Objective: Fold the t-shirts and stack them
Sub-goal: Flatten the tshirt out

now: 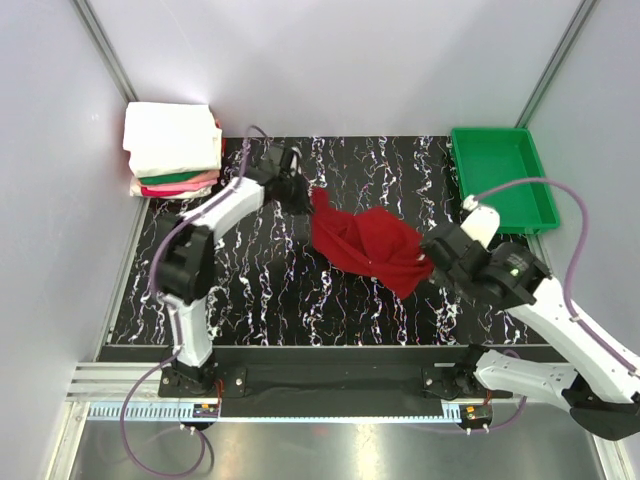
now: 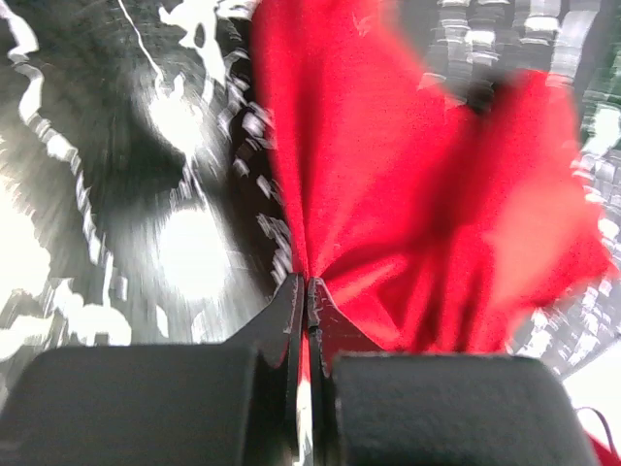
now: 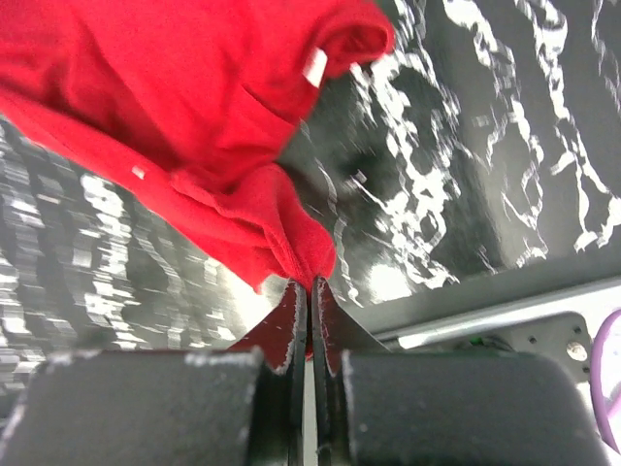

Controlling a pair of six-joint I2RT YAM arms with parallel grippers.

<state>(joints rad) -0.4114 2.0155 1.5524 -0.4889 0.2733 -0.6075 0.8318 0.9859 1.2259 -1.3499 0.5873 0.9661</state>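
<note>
**Both claws pinch the red shirt point(image 1: 368, 245) mid-table**

Closest to my wrist cameras are the fingers themselves. On each arm they are pressed together with only a sliver of red cloth caught between the tips. The left claw point(image 2: 307, 291) is clamped on a gathered edge of the shirt, and the cloth fans out from the pinch toward 12 and 2 o'clock in its view. That picture is smeared, so I can read no finer detail there. The right claw point(image 3: 309, 289) is closed on a bunched corner, with the rest of the shirt spreading toward 10 and 11 o'clock. A small white tag point(image 3: 314, 66) shows near 12 o'clock on a rolled fold.

From overhead, the shirt is a crumpled band across the middle of the table point(image 1: 250, 290), unfolded and slanting from 10 to 4 o'clock. The left claw holds its 10 o'clock end and the right claw its 4 o'clock end. I cannot tell whether the sagging middle touches the surface.

Further out, a stack point(image 1: 172, 148) of folded shirts sits in the table's 10 o'clock corner, well apart from the red one. It has white on top, with green and pink edges beneath. A green tray point(image 1: 500, 200) lies at the 2 o'clock corner, near the right arm.
</note>
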